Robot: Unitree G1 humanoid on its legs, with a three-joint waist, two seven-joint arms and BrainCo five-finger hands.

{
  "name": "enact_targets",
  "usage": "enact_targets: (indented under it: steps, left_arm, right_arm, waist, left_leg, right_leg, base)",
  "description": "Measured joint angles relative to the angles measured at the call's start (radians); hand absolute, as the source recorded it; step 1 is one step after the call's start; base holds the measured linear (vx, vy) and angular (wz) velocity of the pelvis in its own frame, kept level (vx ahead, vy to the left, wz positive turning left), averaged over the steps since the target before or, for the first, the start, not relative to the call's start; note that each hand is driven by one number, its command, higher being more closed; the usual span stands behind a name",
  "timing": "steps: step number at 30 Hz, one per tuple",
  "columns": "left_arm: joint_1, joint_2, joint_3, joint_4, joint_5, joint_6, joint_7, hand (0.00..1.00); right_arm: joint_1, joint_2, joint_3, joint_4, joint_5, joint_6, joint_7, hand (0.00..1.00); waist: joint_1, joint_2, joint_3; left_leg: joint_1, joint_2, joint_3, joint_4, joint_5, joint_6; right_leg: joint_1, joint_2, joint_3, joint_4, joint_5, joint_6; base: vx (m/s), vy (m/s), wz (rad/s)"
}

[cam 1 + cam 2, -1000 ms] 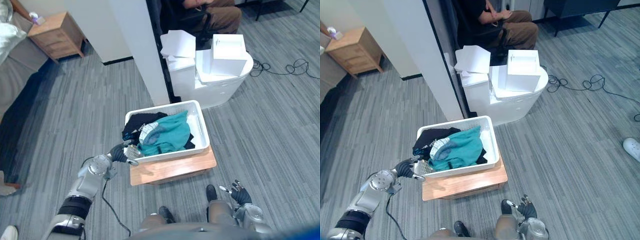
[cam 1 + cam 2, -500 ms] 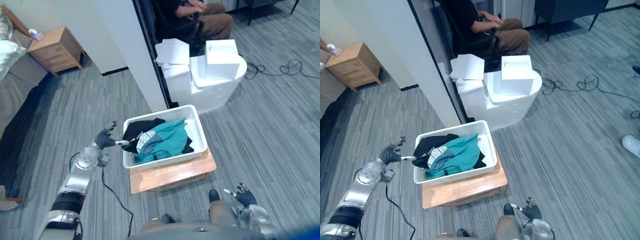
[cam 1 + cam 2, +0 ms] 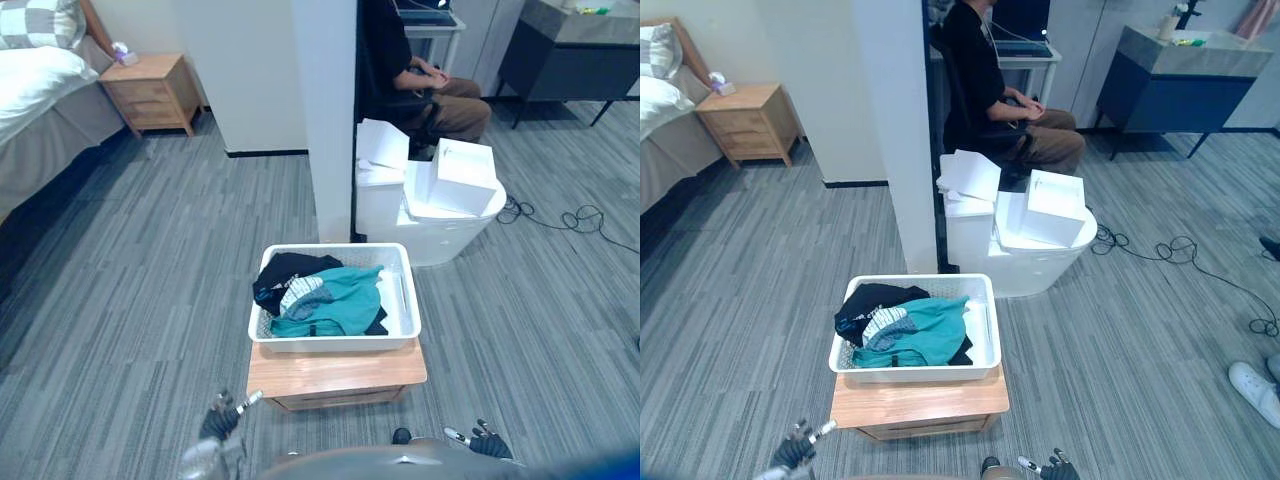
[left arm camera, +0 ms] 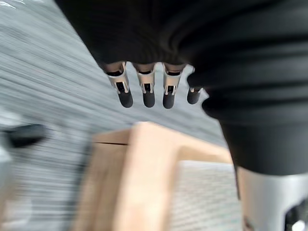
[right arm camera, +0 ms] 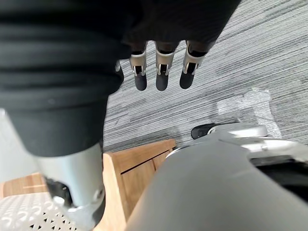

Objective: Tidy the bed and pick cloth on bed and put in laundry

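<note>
Left robot hand (image 3: 215, 425) hangs low at the near edge of the head view, fingers (image 4: 144, 92) straight and loose and holding nothing; right robot hand (image 3: 487, 443) sits just as low on the other side, its fingers (image 5: 161, 78) likewise extended and empty above the grey carpeted floor (image 3: 150, 290).

Just ahead of both, a low wooden counter (image 3: 335, 368) carries a white mesh-walled laundry basket (image 3: 330, 344). The clothes lie inside it: a teal garment (image 3: 340, 305) heaped over the middle, a black garment (image 3: 285, 270) bunched at the far left corner, and a pale striped piece (image 3: 298, 292) tucked between them. The right end of the basket is bare.

Judged from the heap, this is light, limp fabric that sags, folds over itself and trails when lifted. It is in no way fragile, but it could catch on the basket rim or slip out of a shallow hold. The surest grip would be on a thick gathered fold near the centre of a piece, with the fingers closed well round the bunch, not on a thin edge.

Beyond the basket stands a white pillar (image 3: 325, 120), with stacked white boxes (image 3: 462, 175) beside it and a seated person (image 3: 420, 80) behind. Farther off to the left are a wooden nightstand (image 3: 155, 90) and the bed (image 3: 45, 80) with its white bedding and a checked pillow (image 3: 35, 20). Whether any loose clothing lies on it cannot be told from here.
</note>
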Motion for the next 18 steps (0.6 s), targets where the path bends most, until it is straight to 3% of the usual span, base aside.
enact_targets:
  steps: [5, 9, 14, 18]
  left_arm:
    - [-0.004, -0.051, 0.049, 0.158, 0.055, -0.084, -0.027, 0.0]
    - [-0.01, -0.073, 0.072, 0.178, 0.087, -0.091, -0.043, 0.0]
    - [-0.047, -0.071, 0.078, 0.211, 0.154, 0.024, -0.065, 0.0]
    - [-0.064, -0.068, 0.082, 0.242, 0.151, 0.076, -0.07, 0.0]
  right_arm:
    - [0.004, 0.007, -0.043, 0.017, -0.002, -0.001, 0.014, 0.0]
    - [0.003, 0.009, -0.068, 0.022, -0.01, -0.001, 0.021, 0.0]
    - [0.003, 0.005, -0.085, 0.023, -0.01, 0.007, 0.021, 0.0]
    - [0.003, 0.003, -0.09, 0.024, -0.012, 0.009, 0.023, 0.0]
  waist:
    - [0.002, 0.014, -0.016]
    - [0.005, 0.02, -0.022]
    - [0.006, 0.027, -0.033]
    - [0.011, 0.033, -0.042]
  left_leg:
    - [0.022, 0.0, 0.002, -0.019, -0.001, -0.002]
    - [0.033, 0.004, 0.005, -0.023, -0.003, -0.006]
    - [0.034, 0.014, 0.014, -0.035, 0.0, -0.016]
    - [0.037, 0.025, 0.03, -0.036, 0.0, -0.02]
  right_leg:
    - [0.023, 0.006, -0.004, -0.026, 0.0, 0.0]
    - [0.037, 0.012, -0.003, -0.041, 0.0, 0.0]
    - [0.037, 0.028, 0.001, -0.056, 0.001, -0.002]
    - [0.038, 0.041, 0.01, -0.062, 0.002, -0.003]
  base:
    - [0.04, -0.007, 0.01]
    - [-0.01, -0.041, -0.02]
    - [0.0, -0.068, -0.04]
    - [0.03, -0.067, -0.1]
